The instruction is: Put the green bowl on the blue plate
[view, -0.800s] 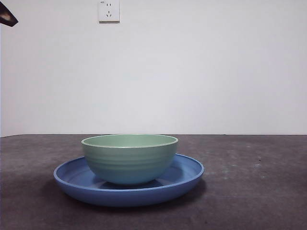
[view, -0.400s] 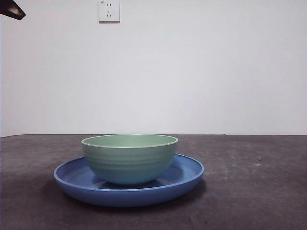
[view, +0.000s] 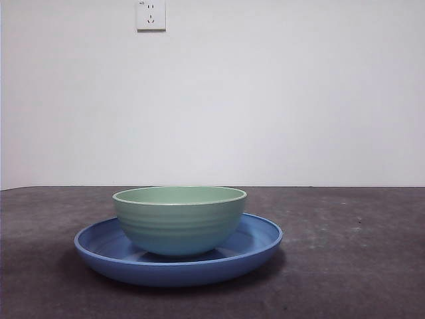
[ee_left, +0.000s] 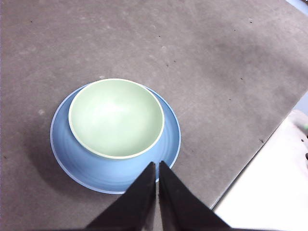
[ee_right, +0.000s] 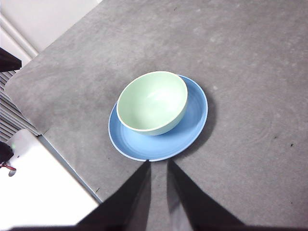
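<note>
Your green bowl (view: 179, 220) sits upright, mouth up, on the blue plate (view: 259, 244), off-centre. Below both raised grippers: left gripper (ee_left: 157, 166) closed and empty, right gripper (ee_right: 159, 164) slightly parted, empty.

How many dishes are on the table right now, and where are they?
2. The blue plate lies on the grey table; the green bowl stands upright on it, off-centre. Both grippers are raised clear. Nothing else shows in any view.
</note>
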Controlling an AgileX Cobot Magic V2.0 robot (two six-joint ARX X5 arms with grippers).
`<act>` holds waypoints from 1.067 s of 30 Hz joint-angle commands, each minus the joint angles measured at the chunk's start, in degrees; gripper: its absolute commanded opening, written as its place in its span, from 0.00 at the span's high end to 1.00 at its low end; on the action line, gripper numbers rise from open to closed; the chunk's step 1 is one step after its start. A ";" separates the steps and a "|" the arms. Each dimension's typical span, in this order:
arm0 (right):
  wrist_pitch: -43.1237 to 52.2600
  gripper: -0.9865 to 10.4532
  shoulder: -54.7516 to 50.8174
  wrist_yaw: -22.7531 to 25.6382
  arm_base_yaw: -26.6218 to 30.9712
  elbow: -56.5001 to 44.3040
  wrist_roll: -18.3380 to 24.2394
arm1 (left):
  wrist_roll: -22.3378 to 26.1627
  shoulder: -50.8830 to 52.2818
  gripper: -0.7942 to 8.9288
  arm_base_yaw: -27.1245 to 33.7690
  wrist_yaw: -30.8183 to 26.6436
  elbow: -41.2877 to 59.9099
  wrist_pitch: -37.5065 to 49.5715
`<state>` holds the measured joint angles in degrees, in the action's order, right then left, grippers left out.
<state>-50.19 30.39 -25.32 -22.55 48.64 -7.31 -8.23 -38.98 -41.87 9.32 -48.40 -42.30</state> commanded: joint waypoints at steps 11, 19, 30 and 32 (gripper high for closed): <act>1.33 0.88 0.17 -0.28 -0.35 1.09 -1.40 | -0.20 -0.24 0.91 -0.52 0.09 -0.76 0.33; 1.33 0.88 0.17 -0.28 -0.35 1.09 -1.40 | -0.20 2.40 0.91 7.91 0.15 1.29 2.38; 1.33 0.88 0.17 -0.28 -0.35 1.09 -1.40 | -0.13 24.76 0.91 34.97 0.09 25.24 16.22; 1.33 0.88 0.17 -0.28 -0.35 1.09 -1.42 | 0.61 28.30 0.91 37.59 0.07 29.05 16.72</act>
<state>-49.45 30.39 -25.47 -22.55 48.64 -7.99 -8.25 -11.55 -4.97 9.30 -20.64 -26.63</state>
